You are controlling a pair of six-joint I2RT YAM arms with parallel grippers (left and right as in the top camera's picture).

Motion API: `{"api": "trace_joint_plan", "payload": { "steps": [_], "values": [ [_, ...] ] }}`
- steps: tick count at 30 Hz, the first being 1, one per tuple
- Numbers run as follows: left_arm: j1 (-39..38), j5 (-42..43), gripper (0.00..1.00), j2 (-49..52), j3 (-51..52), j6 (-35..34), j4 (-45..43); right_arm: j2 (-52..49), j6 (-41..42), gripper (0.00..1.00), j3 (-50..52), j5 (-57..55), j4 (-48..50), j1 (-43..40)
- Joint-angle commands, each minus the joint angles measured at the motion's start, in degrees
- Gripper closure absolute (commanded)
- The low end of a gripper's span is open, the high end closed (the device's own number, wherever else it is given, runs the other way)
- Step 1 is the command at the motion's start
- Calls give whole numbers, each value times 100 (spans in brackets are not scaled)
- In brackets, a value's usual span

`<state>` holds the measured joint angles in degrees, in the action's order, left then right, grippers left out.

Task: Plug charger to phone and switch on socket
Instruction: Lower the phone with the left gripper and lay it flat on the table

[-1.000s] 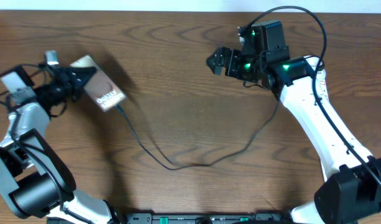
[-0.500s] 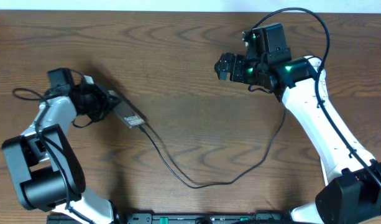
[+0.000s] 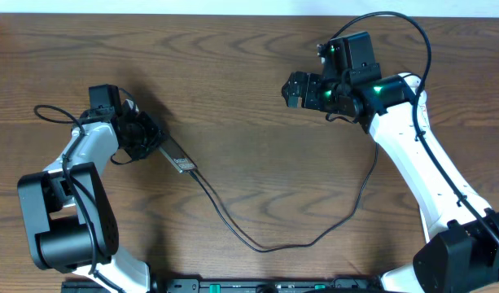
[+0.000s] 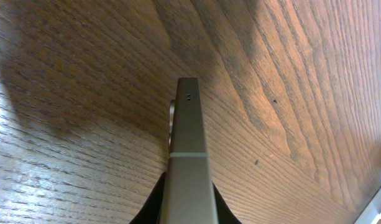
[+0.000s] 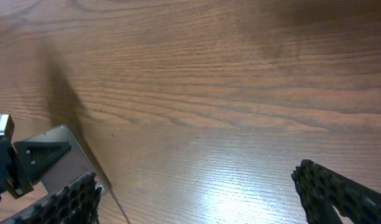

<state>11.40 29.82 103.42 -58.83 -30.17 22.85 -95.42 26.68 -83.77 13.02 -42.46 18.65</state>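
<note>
Overhead, the left gripper, at the frame's left, is clamped tight on the phone, which is turned on edge over the table. The charger meets the phone's lower-right end and loops through lower centre. The right gripper, right of upper centre, has its fingers spread wide, holding nothing.

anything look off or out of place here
The phone is not lying flat: the left gripper holds it turned on its edge, with the charger seemingly attached and trailing from its lower end in a loose curve.
</note>
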Motion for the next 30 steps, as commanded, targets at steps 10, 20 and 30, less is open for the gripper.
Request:
{"api": "trace_joint_plan", "payload": {
  "steps": [10, 20, 30],
  "values": [
    [-13, -74, 92, -44, 424, -52, -105, 107, -61, 1, -46, -68, -20, -13],
    [-13, -76, 92, -44, 424, -50, -13, 107, -61, 1, -46, -68, -20, -13],
    [-13, -76, 78, -44, 424, -48, 70, 107, -61, 1, -46, -70, -13, -13]
  ]
}}
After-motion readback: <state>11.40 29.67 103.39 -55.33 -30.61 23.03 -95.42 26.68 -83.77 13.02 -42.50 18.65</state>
